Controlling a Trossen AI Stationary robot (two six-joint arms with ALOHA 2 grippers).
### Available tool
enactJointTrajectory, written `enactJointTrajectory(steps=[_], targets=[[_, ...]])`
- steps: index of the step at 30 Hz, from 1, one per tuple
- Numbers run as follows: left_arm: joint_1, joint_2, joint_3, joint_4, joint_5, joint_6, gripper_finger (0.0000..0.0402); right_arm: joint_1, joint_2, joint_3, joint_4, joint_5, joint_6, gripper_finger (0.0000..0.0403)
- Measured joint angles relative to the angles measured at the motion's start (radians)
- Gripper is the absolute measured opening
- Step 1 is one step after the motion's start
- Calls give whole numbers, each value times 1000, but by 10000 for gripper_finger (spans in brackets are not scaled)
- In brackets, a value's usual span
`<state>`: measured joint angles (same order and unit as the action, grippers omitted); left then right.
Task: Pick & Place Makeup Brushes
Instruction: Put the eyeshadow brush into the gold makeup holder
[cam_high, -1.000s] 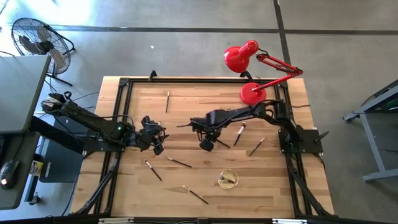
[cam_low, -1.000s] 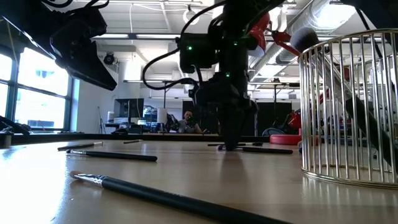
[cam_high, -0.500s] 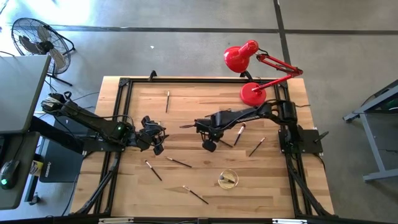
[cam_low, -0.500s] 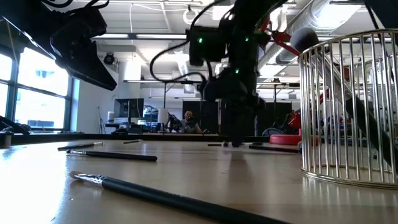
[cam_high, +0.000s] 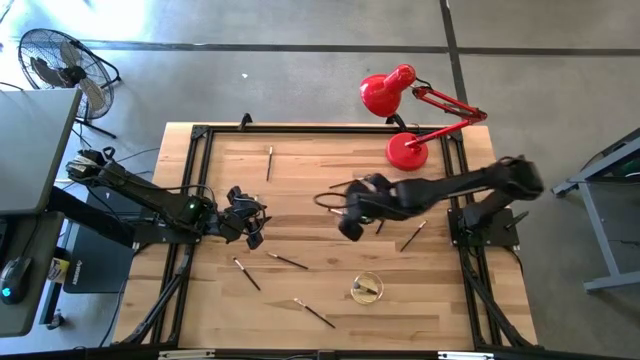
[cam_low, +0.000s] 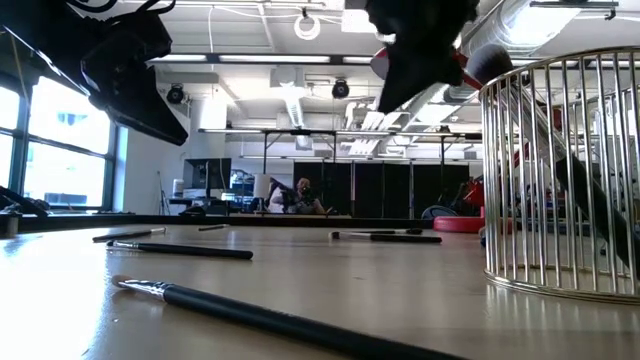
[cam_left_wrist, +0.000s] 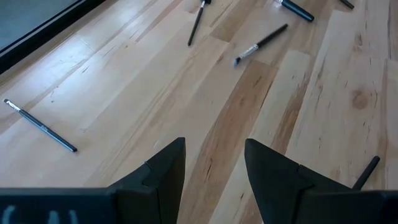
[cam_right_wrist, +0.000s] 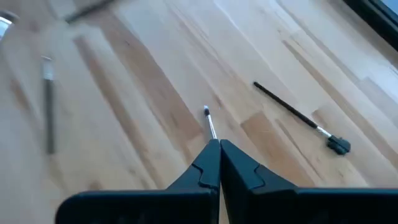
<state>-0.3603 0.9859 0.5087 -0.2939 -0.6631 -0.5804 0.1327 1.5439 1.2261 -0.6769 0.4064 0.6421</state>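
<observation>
Since a second ago the right gripper (cam_right_wrist: 214, 152) has closed and risen off the wooden table (cam_high: 300, 200), its arm now reaching in from the table's right edge and hanging high at the top of the low view. Its two fingers are pressed together with nothing between them, and the small bristle tip of a brush lying on the boards shows just beyond them. Near it on the table lie other brushes: one with a silvery ferrule and dark head (cam_right_wrist: 303, 119), and one beside the right arm (cam_high: 413, 236). Farther out stands a wire cup (cam_high: 366, 288) at the near side of the table, with loose brushes left of it (cam_high: 314, 313) (cam_high: 287, 261) (cam_high: 246, 273) and another toward the far edge (cam_high: 269, 162). A red desk lamp (cam_high: 405, 110) stands at the far right corner. The left gripper (cam_left_wrist: 211, 168) waits at the left side, fingers apart and empty.
</observation>
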Motion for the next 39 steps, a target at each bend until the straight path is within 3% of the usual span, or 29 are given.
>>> enactJointTrajectory(steps=[6, 10, 14, 20, 25, 33, 39], targets=[[0, 0, 0, 5, -8, 0, 162, 8, -129, -135, 71, 4, 30, 1], [0, 0, 0, 11, -11, 5, 162, -23, -121, -179, 149, -45, -26, 1], [0, 0, 0, 10, -37, 8, 162, -70, -51, -166, 199, -160, -94, 0], [0, 0, 0, 8, -46, 31, 162, -120, 131, -38, 196, -282, -243, 0], [0, 0, 0, 7, -46, 40, 162, -133, 304, 132, 102, -311, -366, 5], [0, 0, 0, 7, -45, 53, 162, -147, 537, 410, -156, -311, -474, 65], [0, 0, 0, 6, -20, 53, 162, -167, 602, 466, -183, -360, -531, 101]])
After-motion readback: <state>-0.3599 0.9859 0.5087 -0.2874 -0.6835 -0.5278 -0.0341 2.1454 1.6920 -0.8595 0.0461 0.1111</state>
